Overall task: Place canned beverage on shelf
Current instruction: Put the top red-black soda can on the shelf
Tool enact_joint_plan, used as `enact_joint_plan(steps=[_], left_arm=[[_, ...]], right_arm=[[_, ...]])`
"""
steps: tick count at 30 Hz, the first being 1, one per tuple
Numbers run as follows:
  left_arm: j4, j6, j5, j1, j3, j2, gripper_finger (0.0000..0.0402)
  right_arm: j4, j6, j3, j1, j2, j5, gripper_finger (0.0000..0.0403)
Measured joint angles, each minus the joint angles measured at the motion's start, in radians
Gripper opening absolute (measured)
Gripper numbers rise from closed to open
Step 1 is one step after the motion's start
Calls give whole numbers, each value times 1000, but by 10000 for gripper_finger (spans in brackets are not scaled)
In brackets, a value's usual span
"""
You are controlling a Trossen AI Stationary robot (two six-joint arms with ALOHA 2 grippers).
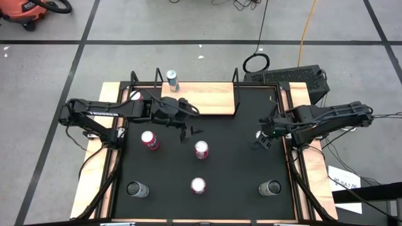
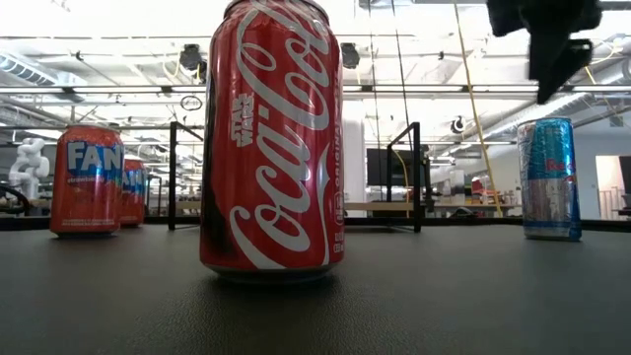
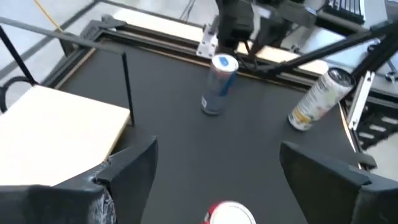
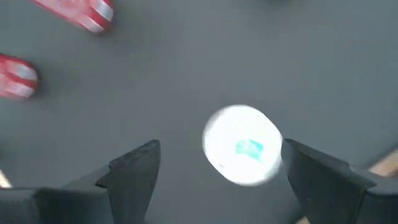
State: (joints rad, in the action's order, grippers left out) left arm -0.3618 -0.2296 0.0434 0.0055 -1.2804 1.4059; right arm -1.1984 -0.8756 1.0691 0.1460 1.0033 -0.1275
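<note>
I read this as the approach step. My right end effector [image 1: 262,140] hangs over the right side of the black-topped surface [image 1: 239,169], its two dark fingers [image 4: 134,171] spread apart with nothing between them. In the right wrist view the bright silver lid of the slim blue-and-silver canned beverage [image 4: 242,154] sits just inside one finger, off centre in the gap, so I judge the grasp is not yet made. In the low view that blue-and-silver can [image 2: 549,177] stands upright on the surface, with the dark end effector [image 2: 552,59] above it and apart from it.

The shelf, a small light-wood board with thin black rods at its corners [image 1: 207,100], lies at the far edge of the surface, with one silver-topped can [image 1: 172,81] at its far left corner; whether that can stands on the board or just behind it I cannot tell.

My left end effector [image 1: 188,130] waits near the shelf's front edge, fingers [image 3: 134,165] wide apart and empty, above a red cola can [image 1: 201,149].

Next move, as I judge it: centre the right fingers about the blue-and-silver can, descend, close, then lift and carry it clear of the corner rods to a bare part of the board.
</note>
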Motion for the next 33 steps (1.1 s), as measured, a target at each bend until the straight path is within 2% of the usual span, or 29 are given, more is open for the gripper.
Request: enact_joint_plan(steps=[2,7,12,14,16,22,33], left_arm=[[9,-5,0,1,0,0,336],[-5,-125,-9,-9,0,0,336],[-129,-156,-4,-29,0,0,336],[-165,-114,-8,-42,0,0,336],[-169,-62,-9,-63,8,15,336],[-130,-58,-19,-96,57,83,336],[-73,-26,-36,-118,62,219,336]], right_arm=[[92,27,-1,0,0,-3,320],[326,168,-1,0,40,-29,320],[610,362,-1,0,160,5,320],[663,407,4,0,217,24,320],[671,450,28,-1,261,23,320],[673,531,78,-2,309,20,320],[598,546,82,-3,205,-88,320]])
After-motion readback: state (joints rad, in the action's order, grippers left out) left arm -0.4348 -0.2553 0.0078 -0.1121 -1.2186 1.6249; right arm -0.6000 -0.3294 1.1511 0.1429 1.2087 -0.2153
